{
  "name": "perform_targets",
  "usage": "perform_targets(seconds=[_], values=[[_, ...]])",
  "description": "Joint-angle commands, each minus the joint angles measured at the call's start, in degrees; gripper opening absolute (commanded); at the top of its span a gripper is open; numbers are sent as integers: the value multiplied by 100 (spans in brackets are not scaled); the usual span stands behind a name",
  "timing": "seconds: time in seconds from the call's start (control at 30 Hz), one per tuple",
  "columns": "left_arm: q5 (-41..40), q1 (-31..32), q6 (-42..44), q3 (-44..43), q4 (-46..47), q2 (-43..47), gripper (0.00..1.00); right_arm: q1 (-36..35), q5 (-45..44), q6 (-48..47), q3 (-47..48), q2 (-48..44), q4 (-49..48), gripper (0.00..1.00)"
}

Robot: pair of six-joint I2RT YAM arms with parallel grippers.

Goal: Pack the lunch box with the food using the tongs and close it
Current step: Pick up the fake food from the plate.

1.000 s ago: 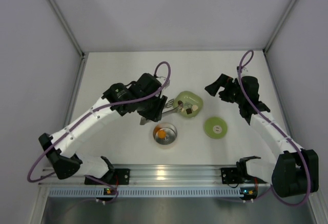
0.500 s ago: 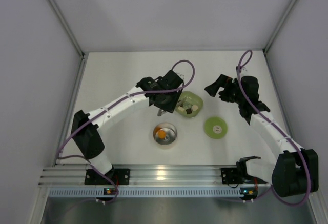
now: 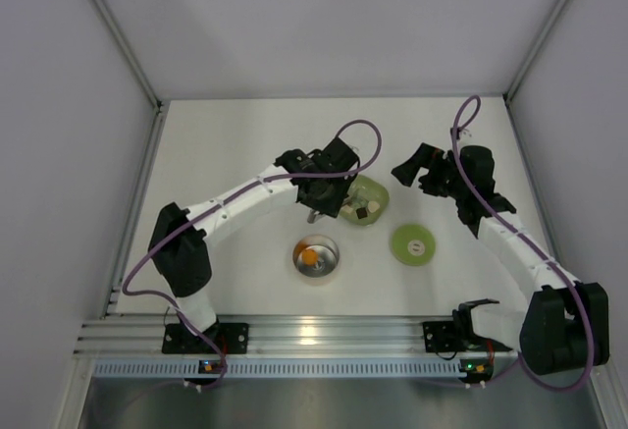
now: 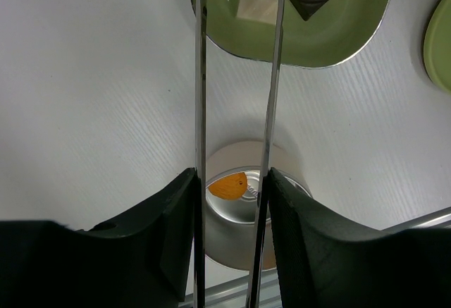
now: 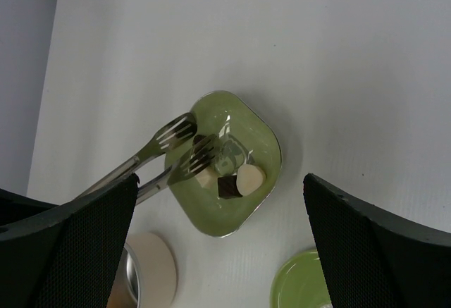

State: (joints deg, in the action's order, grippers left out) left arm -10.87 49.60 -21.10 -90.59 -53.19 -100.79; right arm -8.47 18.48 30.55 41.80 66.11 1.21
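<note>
— Where are the tongs (image 5: 158, 154)?
— My left jaws are narrowed on them, with one slim arm inside each finger. From above, my wrist hides nearly all of them.
— And their tips?
— They are cut off at the top of my left wrist view. My right wrist view shows them, forked, over one edge of the green dish (image 5: 262, 133), either side of a dark piece (image 5: 201, 141). I cannot tell whether they touch it.
— What is in the lunch box (image 3: 327, 264)?
— One orange piece (image 4: 227, 186). In my left wrist view my own fingers cover the box's sides. It stands on the tabletop (image 3: 235, 144) near the dish, and its lid (image 3: 415, 244) lies apart to the right.
— Your right jaws?
— Wide apart and holding nothing. Only the finger edges show.
</note>
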Motion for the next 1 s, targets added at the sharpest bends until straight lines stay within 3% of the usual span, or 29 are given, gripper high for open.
perform_targets(seconds=[0.0,0.2,0.67,0.8,0.97], values=[[15,5,-43,-126,239,-11,48,-76,-11,-128,241,-10,98,99],[94,5,-26,-29,274,-11,47,-67,-37,-119,197,-10,90,99],[182,5,1,-29,327,16,31,-76,-46,-110,162,-63,125,99],[182,5,27,-82,353,42,31,-76,-64,-110,162,-89,133,98],[200,5,54,-144,222,-63,38,-67,-73,-119,144,-133,169,99]])
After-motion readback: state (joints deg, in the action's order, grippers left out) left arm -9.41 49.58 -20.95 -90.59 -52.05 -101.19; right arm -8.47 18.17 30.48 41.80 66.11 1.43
